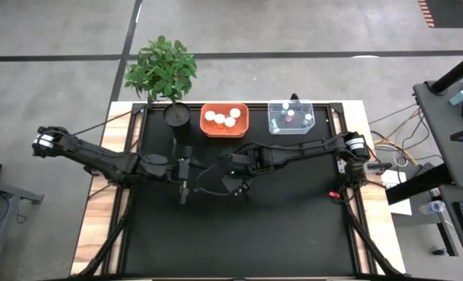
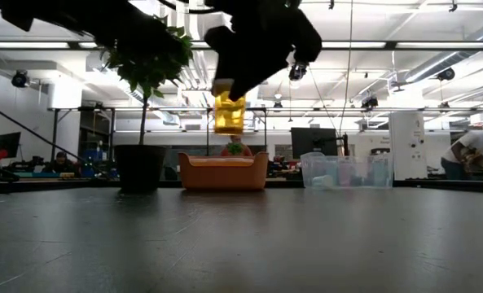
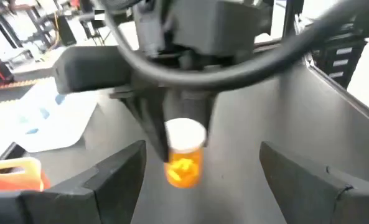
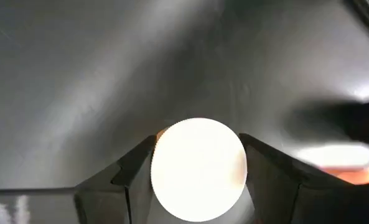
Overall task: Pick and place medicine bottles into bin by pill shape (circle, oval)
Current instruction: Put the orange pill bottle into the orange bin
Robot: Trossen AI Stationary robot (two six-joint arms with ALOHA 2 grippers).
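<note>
An amber bottle with a white round cap [image 2: 229, 114] hangs from my right gripper [image 1: 235, 185] above the middle of the table. It also shows in the left wrist view [image 3: 184, 167]. In the high view the gripper hides it. My left gripper [image 1: 184, 187] is open and empty, just left of the right gripper, with its fingers [image 3: 119, 177] pointing toward the held bottle. Several white-capped bottles lie in the orange bin [image 1: 225, 131]. Several smaller bottles stand in the clear bin [image 1: 290, 129]. My right gripper pinches the bottle by its white cap [image 4: 162, 168] between the two fingers, one on each side of the cap. The fingers [image 3: 152, 127] come from above, pointing down. The bottle hangs upright below them, its amber body [image 2: 229, 120] lifted clear of the table.
A potted green plant [image 1: 165, 70] stands at the far left of the table, beside the orange bin. The black table top [image 1: 278, 226] shows bare in front of both arms. People are in the room behind the table in the low view.
</note>
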